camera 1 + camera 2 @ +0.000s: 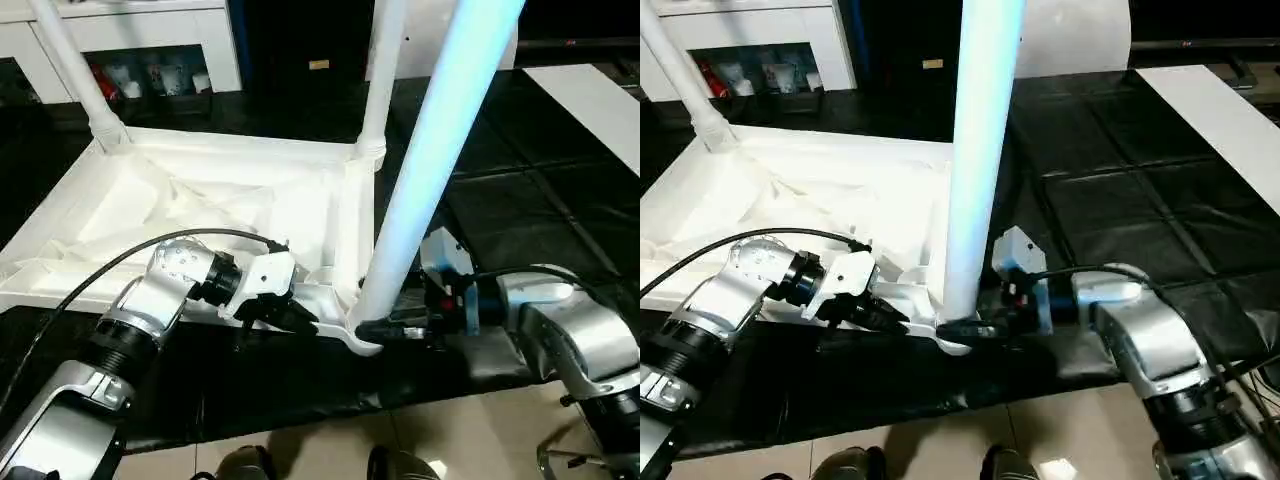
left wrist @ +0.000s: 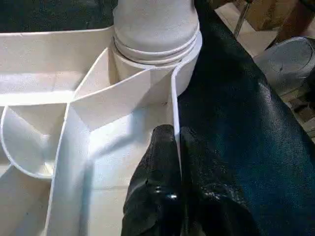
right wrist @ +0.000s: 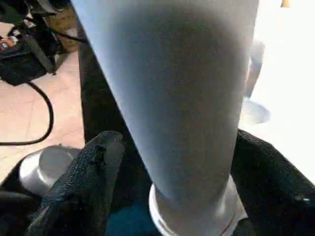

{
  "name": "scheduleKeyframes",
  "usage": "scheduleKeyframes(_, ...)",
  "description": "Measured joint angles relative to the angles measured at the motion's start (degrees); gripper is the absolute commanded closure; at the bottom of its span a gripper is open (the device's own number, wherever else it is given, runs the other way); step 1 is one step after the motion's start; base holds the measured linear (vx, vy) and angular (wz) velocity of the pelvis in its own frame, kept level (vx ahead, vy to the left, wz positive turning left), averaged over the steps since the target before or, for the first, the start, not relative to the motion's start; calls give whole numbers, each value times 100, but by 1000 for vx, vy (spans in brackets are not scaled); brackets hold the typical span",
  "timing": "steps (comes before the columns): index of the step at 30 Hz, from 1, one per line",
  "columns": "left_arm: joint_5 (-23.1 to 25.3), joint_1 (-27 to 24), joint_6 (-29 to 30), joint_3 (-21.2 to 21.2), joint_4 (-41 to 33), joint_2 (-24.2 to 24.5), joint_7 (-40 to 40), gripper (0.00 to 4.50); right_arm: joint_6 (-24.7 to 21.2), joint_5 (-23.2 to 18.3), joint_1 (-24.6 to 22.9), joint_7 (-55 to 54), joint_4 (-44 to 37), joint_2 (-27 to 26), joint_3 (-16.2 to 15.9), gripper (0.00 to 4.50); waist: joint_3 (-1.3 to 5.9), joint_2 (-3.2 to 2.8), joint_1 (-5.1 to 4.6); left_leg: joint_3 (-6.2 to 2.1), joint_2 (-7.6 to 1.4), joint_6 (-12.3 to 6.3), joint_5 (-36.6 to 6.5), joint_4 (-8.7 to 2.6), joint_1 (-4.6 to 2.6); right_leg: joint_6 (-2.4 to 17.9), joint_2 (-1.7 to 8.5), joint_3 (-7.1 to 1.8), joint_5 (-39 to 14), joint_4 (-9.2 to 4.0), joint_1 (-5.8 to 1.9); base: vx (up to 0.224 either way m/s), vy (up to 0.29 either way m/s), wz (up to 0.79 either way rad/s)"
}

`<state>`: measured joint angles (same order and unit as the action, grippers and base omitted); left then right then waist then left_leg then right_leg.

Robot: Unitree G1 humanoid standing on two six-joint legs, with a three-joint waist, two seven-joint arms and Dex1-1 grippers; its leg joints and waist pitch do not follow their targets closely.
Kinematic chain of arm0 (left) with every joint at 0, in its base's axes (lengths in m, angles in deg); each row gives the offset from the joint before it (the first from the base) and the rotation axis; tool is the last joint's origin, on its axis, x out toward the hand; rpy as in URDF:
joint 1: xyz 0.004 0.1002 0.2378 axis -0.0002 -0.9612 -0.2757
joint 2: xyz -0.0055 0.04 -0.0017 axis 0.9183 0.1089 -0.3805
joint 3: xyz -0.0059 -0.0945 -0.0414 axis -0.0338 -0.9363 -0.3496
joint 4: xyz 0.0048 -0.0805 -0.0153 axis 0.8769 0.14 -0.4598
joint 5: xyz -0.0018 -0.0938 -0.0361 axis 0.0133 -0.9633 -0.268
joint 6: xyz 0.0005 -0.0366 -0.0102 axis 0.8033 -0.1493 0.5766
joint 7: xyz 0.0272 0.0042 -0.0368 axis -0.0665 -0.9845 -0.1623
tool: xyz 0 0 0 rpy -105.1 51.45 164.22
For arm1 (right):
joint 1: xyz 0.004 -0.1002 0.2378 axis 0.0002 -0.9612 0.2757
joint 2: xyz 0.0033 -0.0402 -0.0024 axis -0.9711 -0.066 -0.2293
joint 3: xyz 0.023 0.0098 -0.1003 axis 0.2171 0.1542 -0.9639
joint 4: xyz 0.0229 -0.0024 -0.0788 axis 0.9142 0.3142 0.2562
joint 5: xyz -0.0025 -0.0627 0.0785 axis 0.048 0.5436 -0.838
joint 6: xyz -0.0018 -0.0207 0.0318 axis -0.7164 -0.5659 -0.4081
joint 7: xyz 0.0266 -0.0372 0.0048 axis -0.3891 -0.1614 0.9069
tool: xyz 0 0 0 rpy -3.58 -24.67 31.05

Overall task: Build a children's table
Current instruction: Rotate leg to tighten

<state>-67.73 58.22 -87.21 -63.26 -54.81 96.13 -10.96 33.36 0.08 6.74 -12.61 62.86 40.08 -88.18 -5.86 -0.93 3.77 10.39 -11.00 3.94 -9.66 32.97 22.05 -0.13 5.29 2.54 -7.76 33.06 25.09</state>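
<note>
White is seen on the ribbed tabletop (image 1: 200, 200) and legs (image 1: 440, 150); black on the quilted mat (image 1: 540, 220); silver on both forearms (image 1: 140, 310).

Left arm reached in from the lower left, silver forearm angled up and inward, wrist turned so the left gripper (image 1: 285, 312) pointed toward the right arm. Its two black fingers (image 2: 165, 167) were pressed together, pinching the thin rim of the tabletop (image 1: 200, 215) between them. Right arm came in from the lower right, forearm bent inward, wrist roughly level. The right gripper (image 1: 385, 330) sat low at the base of the near leg (image 1: 430, 160), its fingers (image 3: 83, 177) spread to either side of the tube; contact with the tube could not be told
</note>
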Motion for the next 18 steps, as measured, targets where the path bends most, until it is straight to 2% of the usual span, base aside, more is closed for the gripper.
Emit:
scheduleKeyframes(12, -4, 12, -5, -1, 28, 5, -47, 450, 74, 63, 193, 99, 237, 62, -94, 238, -2, 4, 3, 0, 0, 0, 0, 0, 0, -2, 0, 1, -1, 0, 0, 0, 0, 0)
scheduleKeyframes(18, -40, 11, 287, -37, -18, -49, -28, 450, -31, 35, 134, 33, 163, 58, -39, 250, -2, 3, 37, 0, 0, 0, 0, 0, -1, -2, 0, 0, -2, -1, -2, 0, 0, 0)
